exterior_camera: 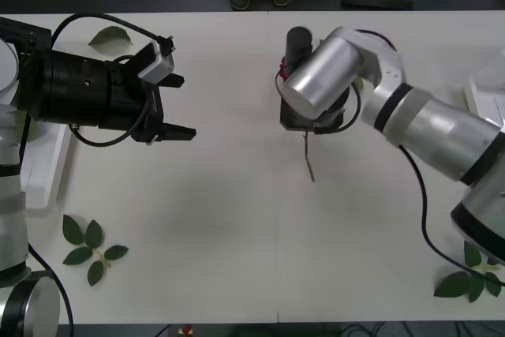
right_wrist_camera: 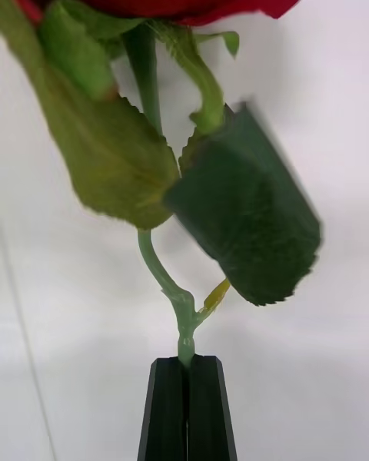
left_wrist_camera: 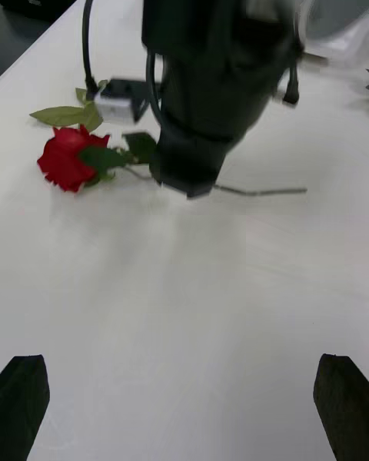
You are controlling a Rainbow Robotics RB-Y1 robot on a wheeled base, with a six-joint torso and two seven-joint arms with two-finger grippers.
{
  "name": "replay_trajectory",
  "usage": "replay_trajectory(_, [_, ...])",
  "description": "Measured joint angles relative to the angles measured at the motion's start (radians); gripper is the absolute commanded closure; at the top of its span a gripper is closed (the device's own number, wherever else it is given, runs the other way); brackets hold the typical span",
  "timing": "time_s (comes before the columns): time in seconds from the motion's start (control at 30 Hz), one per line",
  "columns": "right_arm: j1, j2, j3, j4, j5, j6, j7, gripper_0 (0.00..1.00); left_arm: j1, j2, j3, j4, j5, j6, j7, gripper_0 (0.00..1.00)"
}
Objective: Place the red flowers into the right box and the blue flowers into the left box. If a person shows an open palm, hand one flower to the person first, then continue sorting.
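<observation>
Here the right gripper [right_wrist_camera: 187,369] sits low over the far middle of the white table [exterior_camera: 237,234], its black fingers [right_wrist_camera: 165,407] pressed together on the thin green stem of a red rose [left_wrist_camera: 69,157]. In the right wrist view the stem rises from between the closed fingers past two serrated green leaves to the red head. From the left wrist view, the rose lies on the table, its head poking out on one side of the gripper's dark body and the bare stem end trailing out on the other. In the front view the silver right arm covers most of the flower, leaving the stem tip [exterior_camera: 308,159] showing toward the near side.

The left gripper [exterior_camera: 170,108] hovers at the left of the table with its fingers spread wide, grasping nothing, well apart from the rose.

A loose leaf sprig [exterior_camera: 91,246] lies near left, a single leaf [exterior_camera: 109,35] far left, and another sprig [exterior_camera: 467,278] near right. A white tray edge [exterior_camera: 483,96] shows at the right border.
</observation>
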Motion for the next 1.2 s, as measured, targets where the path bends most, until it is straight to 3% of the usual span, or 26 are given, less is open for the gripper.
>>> replay_trajectory(0.27, [-0.05,-0.254,-0.241,-0.205,-0.217,0.294,0.015,1.0,0.0,0.0,0.0,0.0,0.001,0.0,0.0,0.0])
replay_trajectory(0.47, [-0.056,-0.442,-0.433,-0.332,-0.403,0.501,0.205,1.0,0.0,0.0,0.0,0.0,0.002,0.0,0.0,0.0])
replay_trajectory(0.63, [-0.056,-0.655,-0.492,-0.36,-0.539,0.604,0.286,1.0,0.0,0.0,0.0,0.0,0.002,0.0,0.0,0.0])
replay_trajectory(0.87, [-0.009,-0.88,-0.462,-0.226,-0.553,0.529,0.642,1.0,0.0,0.0,0.0,0.0,0.002,0.0,0.0,0.0])
replay_trajectory(1.2, [0.199,-0.885,-0.54,0.116,-0.342,0.302,0.984,1.0,0.0,0.0,0.0,0.0,0.003,0.0,0.0,0.0])
